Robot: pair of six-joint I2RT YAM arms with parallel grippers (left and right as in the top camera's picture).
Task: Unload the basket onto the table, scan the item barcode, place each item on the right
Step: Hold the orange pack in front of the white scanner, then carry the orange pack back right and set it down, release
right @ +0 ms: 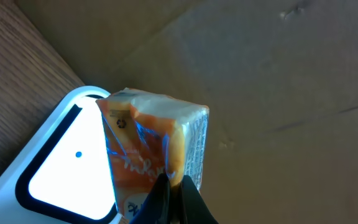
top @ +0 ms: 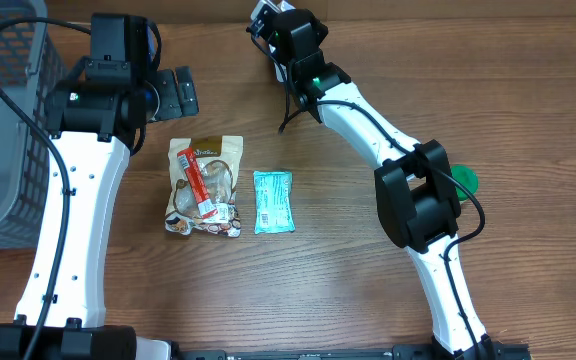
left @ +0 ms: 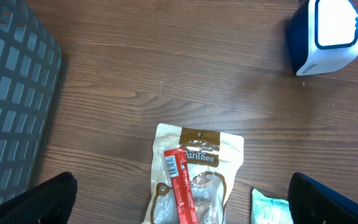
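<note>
Overhead looks straight down; both wrist views, far closer, share the scanner (left: 325, 37).

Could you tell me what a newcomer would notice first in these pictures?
The glowing scanner at the far edge stands out, with the right gripper shut on an orange packet held before it. In the middle lie a brown pouch with a red stick across it and a teal packet beside it, the open left gripper hanging nearby.
</note>
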